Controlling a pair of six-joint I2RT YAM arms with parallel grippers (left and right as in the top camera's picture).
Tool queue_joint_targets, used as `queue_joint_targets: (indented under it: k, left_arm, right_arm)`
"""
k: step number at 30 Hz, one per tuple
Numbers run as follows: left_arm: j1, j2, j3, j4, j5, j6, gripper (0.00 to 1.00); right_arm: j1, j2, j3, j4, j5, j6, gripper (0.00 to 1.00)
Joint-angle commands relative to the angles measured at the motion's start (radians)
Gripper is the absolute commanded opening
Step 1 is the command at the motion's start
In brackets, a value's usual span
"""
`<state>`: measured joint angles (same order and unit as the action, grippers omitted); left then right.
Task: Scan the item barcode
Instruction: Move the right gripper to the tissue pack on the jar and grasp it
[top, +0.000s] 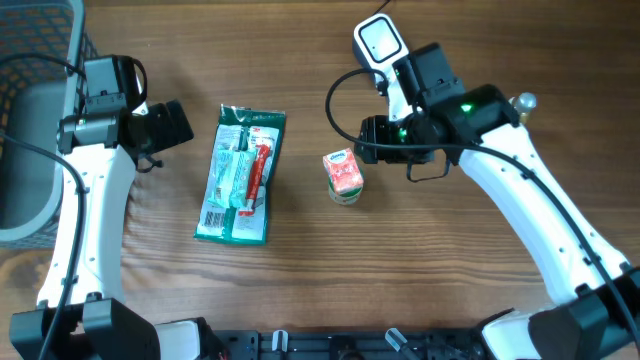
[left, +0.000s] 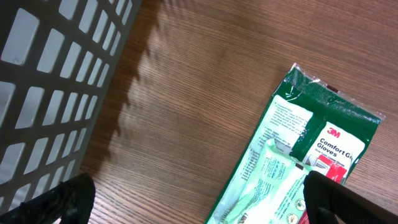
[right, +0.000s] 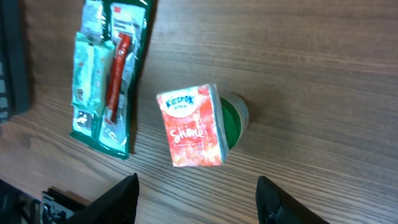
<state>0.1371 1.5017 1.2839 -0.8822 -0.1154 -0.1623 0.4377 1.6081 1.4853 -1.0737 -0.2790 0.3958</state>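
Toward the near edge of the wooden table lies the near end of a green gloves packet, flat, its long side running near to far, left of centre. Just right of it, not touching, sits the small red carton. I take this as the item to scan, since the right arm is over it. It rests on or against something green, and I cannot tell whether that is part of it. No barcode shows on the faces in view. The right gripper hangs just far-right of the carton, fingers apart with nothing between them. The left gripper is spread wide and empty, left of the packet's far end, beside the grey basket. Farthest off, a white scanner with a black cable shows by the right wrist. The carton looks light and fairly stiff, though thin card would dent under a hard pinch, and a nudge may tip it. A hold across two opposite flat sides, mid-height, should leave the other faces free to turn toward the scanner
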Motion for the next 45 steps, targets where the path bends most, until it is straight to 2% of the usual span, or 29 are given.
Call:
queue_joint_targets:
  k: [1, 45]
  left_arm:
    - [0.003, 0.004, 0.001, 0.002, -0.009, -0.01, 1.0]
    - [0.003, 0.004, 0.001, 0.002, -0.009, -0.01, 1.0]
  right_arm:
    - [0.004, 0.034, -0.007, -0.009, 0.013, -0.003, 0.61]
    - [0.026, 0.055, -0.009, -0.019, 0.056, -0.005, 0.54]
